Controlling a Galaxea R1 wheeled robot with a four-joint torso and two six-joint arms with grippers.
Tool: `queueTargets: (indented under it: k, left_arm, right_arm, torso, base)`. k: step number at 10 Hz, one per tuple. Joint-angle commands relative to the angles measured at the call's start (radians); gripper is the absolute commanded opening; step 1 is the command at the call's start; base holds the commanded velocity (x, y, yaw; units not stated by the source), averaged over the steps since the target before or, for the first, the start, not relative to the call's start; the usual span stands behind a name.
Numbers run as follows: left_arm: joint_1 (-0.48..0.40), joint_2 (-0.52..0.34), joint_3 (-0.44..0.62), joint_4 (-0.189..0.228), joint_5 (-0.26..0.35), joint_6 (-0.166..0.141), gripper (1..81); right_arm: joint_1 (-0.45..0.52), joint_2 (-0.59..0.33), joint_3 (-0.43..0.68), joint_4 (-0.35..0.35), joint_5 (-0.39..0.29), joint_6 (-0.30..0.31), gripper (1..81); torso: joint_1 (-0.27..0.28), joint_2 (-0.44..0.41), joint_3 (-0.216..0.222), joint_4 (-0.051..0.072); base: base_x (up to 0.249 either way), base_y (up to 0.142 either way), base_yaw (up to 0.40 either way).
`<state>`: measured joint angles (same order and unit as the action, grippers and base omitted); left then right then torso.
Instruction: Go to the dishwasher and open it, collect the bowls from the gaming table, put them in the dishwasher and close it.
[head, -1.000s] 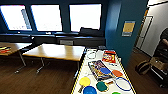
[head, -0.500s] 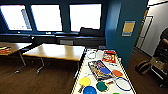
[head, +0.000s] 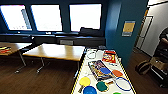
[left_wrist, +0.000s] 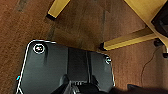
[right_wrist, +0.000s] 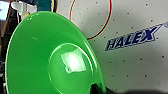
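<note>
While the head camera is looking down the gaming table (head: 83, 65), the bowls are sitting at its near end: yellow bowl (head: 84, 81), blue bowl (head: 89, 90), dark green bowl (head: 102, 86), orange bowl (head: 117, 73), plus another blue one (head: 105, 70) lying on a game box (head: 99, 70). Bright green bowl (right_wrist: 50, 57) is filling much of the right wrist view, tilted above the white dotted tabletop with its red circle and "HALEX" lettering (right_wrist: 136, 38); a sliver of that green (head: 117, 93) is peeking in at the head view's bottom edge. Can't tell whether the right pincer is clenched on it. Blue-rimmed racket (head: 122, 83) is lying just beside the orange bowl, red box (head: 109, 56) further up. Left wrist camera is facing brown floor (left_wrist: 82, 27) and pale wooden table legs (left_wrist: 125, 41); left pincer state: can't tell. Wooden tables (head: 56, 51) are standing beside the gaming table, under bright windows (head: 46, 17).
</note>
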<state>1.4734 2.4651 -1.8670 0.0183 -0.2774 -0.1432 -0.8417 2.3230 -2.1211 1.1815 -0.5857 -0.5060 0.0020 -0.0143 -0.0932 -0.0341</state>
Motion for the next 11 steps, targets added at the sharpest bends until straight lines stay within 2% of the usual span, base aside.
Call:
queueTargets:
  k: [1, 3, 5, 6, 8, 11]
  left_arm:
    - [-0.092, -0.090, 0.156, 0.017, 0.037, 0.002, 81.1]
    - [-0.130, -0.147, 0.261, 0.017, 0.030, 0.010, 81.1]
    - [-0.190, -0.193, 0.336, 0.017, 0.041, 0.007, 81.1]
    - [-0.222, -0.213, 0.372, 0.016, 0.044, 0.007, 81.1]
    - [-0.314, -0.239, 0.423, 0.005, 0.124, 0.001, 81.1]
    - [-0.412, -0.265, 0.473, -0.012, 0.185, -0.009, 81.1]
  right_arm:
    - [0.123, -0.312, 0.425, 0.001, 0.125, -0.008, 1.0]
    - [0.086, -0.399, 0.565, -0.023, 0.199, -0.008, 1.0]
    - [-0.012, -0.425, 0.612, -0.063, 0.265, -0.012, 1.0]
    - [-0.058, -0.417, 0.616, -0.068, 0.298, -0.035, 1.0]
    - [-0.127, -0.387, 0.621, -0.069, 0.342, -0.068, 1.0]
    - [-0.208, -0.301, 0.604, -0.071, 0.406, -0.109, 1.0]
  torso:
    - [0.000, 0.000, 0.000, 0.000]
    - [0.000, 0.000, 0.000, 0.000]
    - [0.000, 0.000, 0.000, 0.000]
    - [0.000, 0.000, 0.000, 0.000]
    - [0.000, 0.000, 0.000, 0.000]
    - [0.000, 0.000, 0.000, 0.000]
  base:
    - [0.000, 0.000, 0.000]
    - [0.000, 0.000, 0.000]
    - [0.000, 0.000, 0.000]
    - [0.000, 0.000, 0.000]
    - [0.000, 0.000, 0.000]
    - [0.000, 0.000, 0.000]
